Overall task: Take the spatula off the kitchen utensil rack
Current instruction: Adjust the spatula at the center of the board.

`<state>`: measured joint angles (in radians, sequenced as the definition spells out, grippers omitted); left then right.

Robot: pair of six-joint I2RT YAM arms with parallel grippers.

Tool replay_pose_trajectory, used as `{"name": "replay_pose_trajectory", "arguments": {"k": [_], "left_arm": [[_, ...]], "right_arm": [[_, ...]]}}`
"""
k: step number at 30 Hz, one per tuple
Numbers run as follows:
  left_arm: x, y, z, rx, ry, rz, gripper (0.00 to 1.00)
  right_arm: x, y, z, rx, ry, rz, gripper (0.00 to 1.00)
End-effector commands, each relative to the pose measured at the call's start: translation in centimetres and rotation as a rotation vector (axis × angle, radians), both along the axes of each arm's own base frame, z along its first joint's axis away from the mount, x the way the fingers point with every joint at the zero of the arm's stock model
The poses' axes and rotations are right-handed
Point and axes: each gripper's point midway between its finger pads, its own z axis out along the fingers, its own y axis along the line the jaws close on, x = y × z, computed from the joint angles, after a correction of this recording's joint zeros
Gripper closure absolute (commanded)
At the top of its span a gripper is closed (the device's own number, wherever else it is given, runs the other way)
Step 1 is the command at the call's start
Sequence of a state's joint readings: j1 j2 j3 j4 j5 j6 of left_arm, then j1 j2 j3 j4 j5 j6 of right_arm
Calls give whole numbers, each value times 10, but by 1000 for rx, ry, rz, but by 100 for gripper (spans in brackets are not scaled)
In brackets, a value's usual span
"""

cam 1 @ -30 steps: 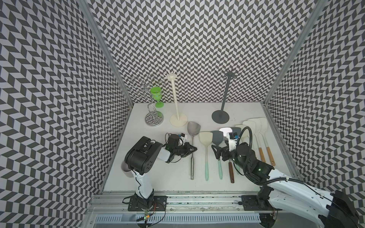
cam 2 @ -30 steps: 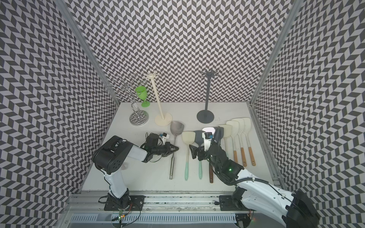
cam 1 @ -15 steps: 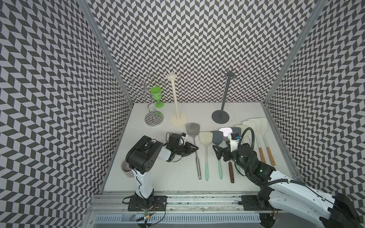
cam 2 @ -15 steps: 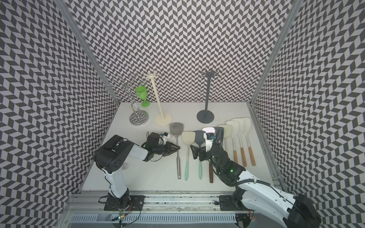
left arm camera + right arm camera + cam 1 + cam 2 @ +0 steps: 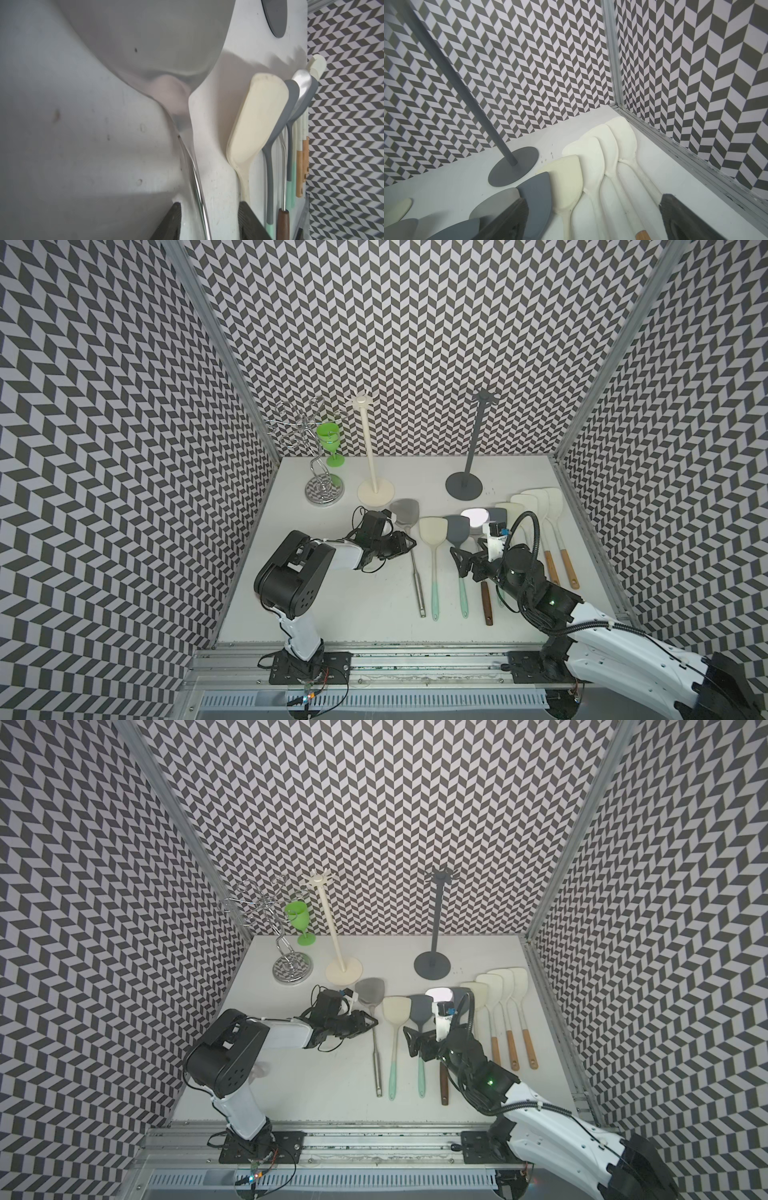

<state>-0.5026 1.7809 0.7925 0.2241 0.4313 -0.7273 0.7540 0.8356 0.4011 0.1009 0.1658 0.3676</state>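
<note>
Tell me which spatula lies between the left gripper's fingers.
The all-steel spatula at the row's end nearest the cream rack: only its handle lies inside the open left gripper.

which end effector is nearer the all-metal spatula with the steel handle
Left. The left end effector straddles the neck of the all-metal spatula, jaws apart; the right end effector is by the grey mint-handled spatula, farther off.

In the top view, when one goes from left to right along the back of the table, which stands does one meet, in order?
wire stand → cream stand → dark grey stand. The green goblet overlaps the wire stand, so it is left out.
</note>
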Motion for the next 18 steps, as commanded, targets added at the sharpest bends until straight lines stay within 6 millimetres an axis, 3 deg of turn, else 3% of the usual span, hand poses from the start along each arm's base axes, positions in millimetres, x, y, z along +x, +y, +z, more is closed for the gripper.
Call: {"name": "replay_pose_trajectory", "arguments": {"k": [1,8,18], "left_arm": [[3,17,-9,230,-27,33,53],[9,21,-14,441,-59,69,52],[7,3,-30,556,-66,50,55]], "right_arm": [[1,-1,10,44,-34,0,0],[-1,-3,12,52,-42,3,0],[-3,-10,15,59,-55,-6,0]]}}
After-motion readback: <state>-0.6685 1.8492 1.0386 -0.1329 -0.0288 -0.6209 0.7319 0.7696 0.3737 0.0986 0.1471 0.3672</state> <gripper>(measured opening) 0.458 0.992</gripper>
